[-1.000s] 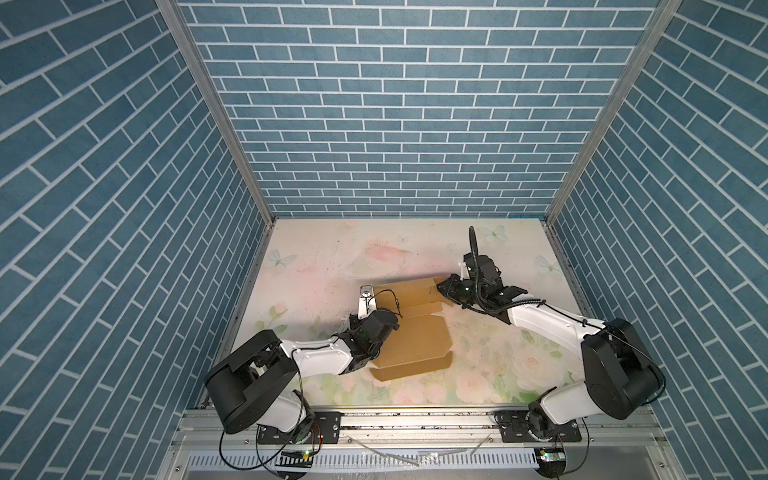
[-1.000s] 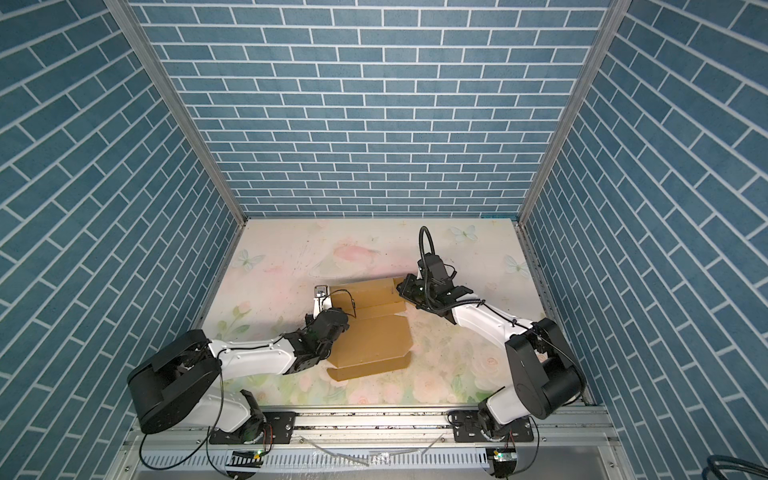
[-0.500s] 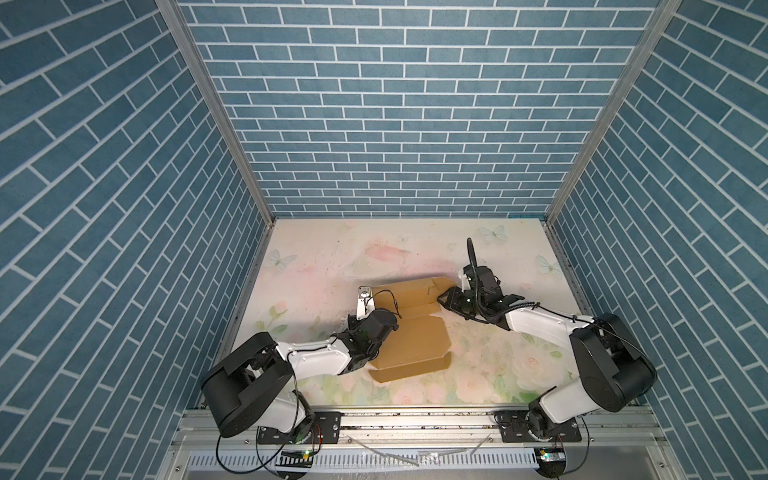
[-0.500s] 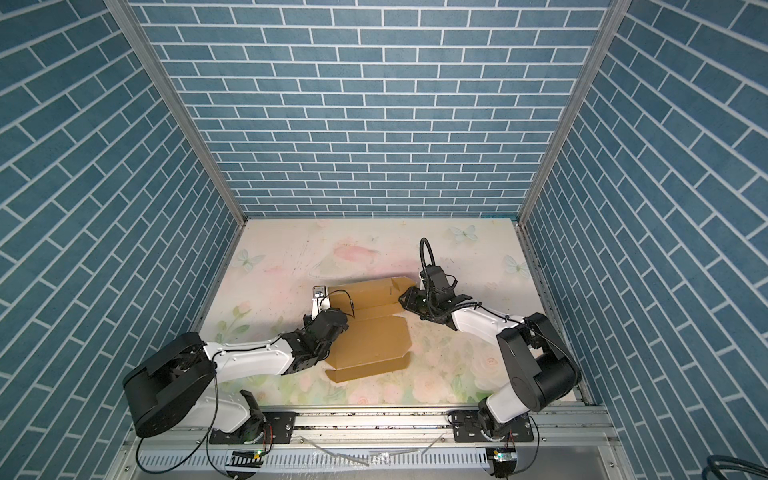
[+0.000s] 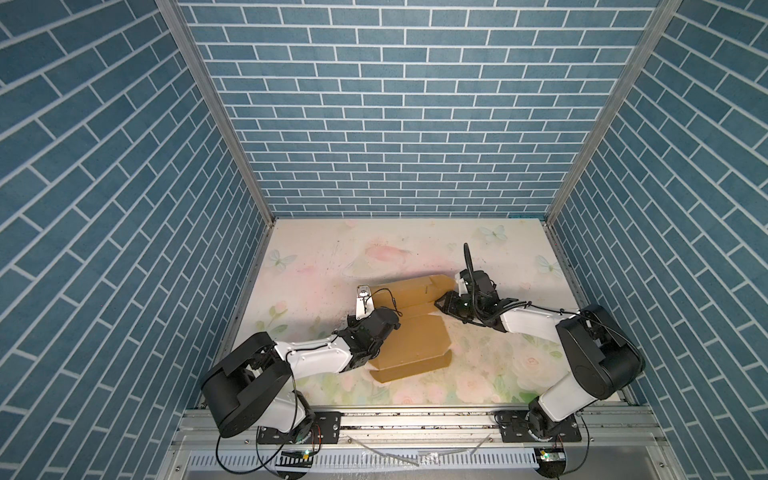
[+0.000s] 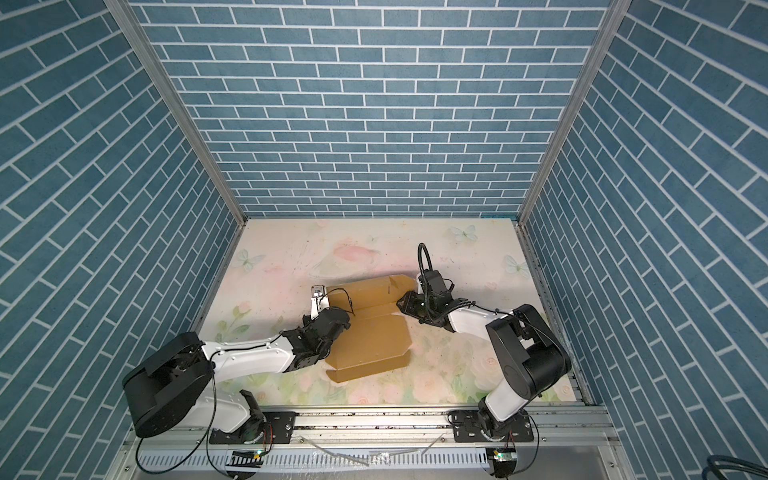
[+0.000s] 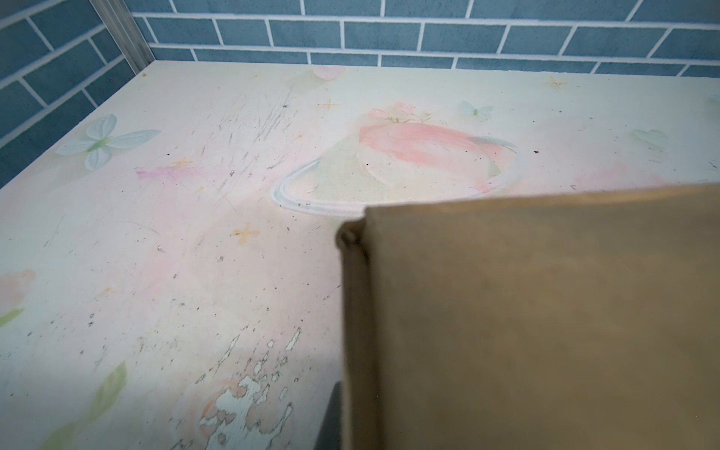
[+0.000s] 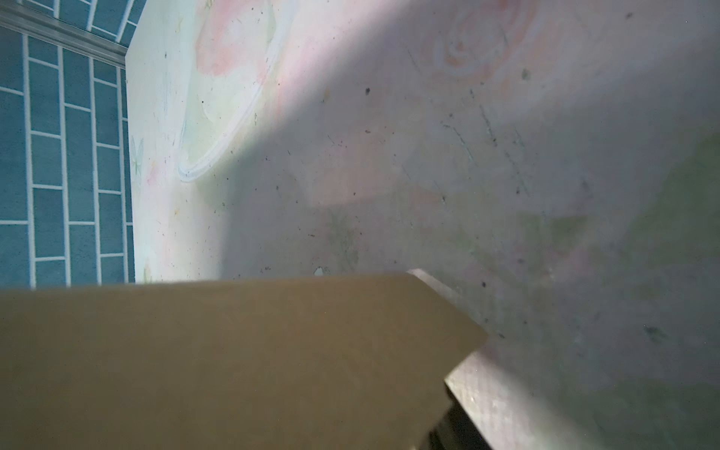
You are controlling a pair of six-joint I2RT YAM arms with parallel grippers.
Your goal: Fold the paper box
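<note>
The paper box is plain brown cardboard, partly folded, lying mid-table in both top views. Its rear panel is raised and a front flap lies flat. My left gripper is at the box's left edge, shut on a standing side wall. Only a dark sliver of one of its fingers shows beside that wall. My right gripper is at the rear panel's right end. A cardboard flap covers its jaws, and one of its pads stands off the flap with a dark gap between: open.
The floral-print table is closed in by blue brick walls at the back and on both sides. A metal rail with both arm bases runs along the front edge. Both arms lie low over the table.
The right gripper has opened, and it has shifted slightly down and toward the front at the box's right end. The left arm and the box have hardly moved.
</note>
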